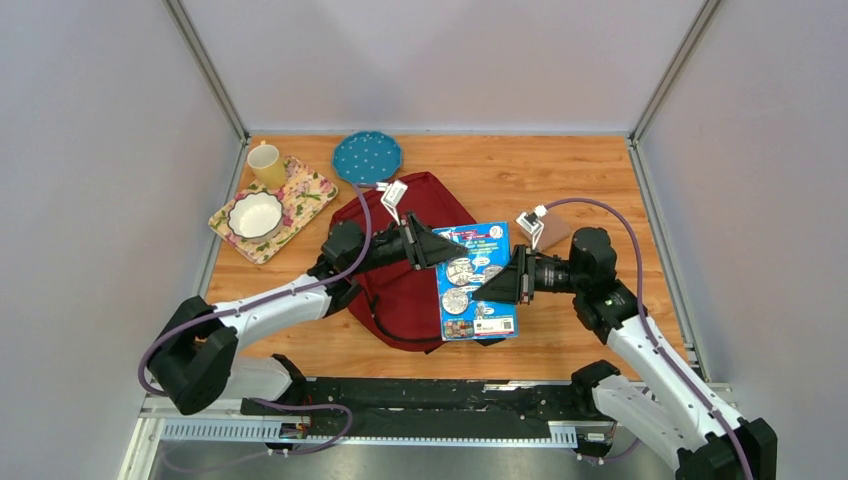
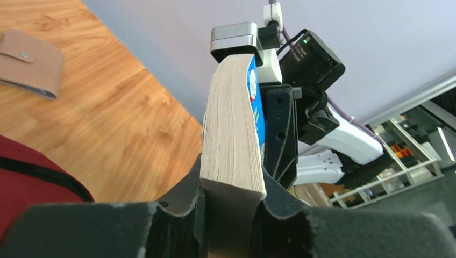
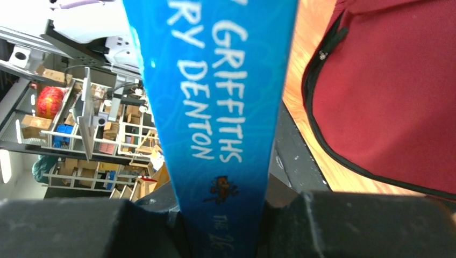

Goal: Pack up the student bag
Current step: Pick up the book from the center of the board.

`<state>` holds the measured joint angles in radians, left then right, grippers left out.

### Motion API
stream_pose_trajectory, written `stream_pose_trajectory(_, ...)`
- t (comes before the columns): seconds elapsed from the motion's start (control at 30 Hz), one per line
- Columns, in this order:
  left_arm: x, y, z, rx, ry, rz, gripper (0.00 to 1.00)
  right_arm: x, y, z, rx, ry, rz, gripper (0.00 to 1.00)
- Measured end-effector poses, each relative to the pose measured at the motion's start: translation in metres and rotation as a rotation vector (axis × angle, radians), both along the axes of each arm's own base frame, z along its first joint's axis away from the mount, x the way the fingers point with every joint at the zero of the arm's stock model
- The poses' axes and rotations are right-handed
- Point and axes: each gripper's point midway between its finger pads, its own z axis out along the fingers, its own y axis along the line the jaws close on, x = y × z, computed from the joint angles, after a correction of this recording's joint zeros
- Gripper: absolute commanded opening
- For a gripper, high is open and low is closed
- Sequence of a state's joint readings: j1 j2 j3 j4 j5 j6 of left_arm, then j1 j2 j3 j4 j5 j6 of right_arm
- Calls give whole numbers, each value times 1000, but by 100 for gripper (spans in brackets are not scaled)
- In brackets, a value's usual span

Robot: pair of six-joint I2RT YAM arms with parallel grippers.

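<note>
The student bag, dark red with black zippers, lies flat at the table's middle. A thick blue paperback book is held flat above the bag's right side. My left gripper grips its upper left corner. In the left wrist view the jaws press both sides of the book's page edge. My right gripper is shut on the spine side. The right wrist view has the blue spine clamped in that gripper, with the bag to the right.
A floral tray at the back left carries a white bowl, with a yellow mug at its far end. A teal dotted plate sits behind the bag. A brown wallet lies on the wood near the right arm.
</note>
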<state>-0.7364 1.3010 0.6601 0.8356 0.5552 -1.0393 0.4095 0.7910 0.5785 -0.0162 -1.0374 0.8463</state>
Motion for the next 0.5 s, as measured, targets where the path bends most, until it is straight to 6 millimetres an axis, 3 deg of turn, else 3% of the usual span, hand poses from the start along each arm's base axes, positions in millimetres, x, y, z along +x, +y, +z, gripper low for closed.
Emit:
stream_pose_trajectory(0.07,-1,2,2,-4,-4,4,0,5,0,-9,-30,10,-11,16)
stream_pose_trajectory(0.1,-1,3,1,2,-1,13,0,7,1,-11,-39,6,-12,35)
stream_pose_trajectory(0.2,1,10,-6,36,10,56,0,12,2,-16,-76,25,-34,78)
stream_pose_trajectory(0.3,6,25,-21,112,17,152,0,24,-2,-26,-136,34,-118,85)
stream_pose_trajectory(0.5,22,73,-56,223,85,431,0,40,-20,-47,-259,49,-301,86)
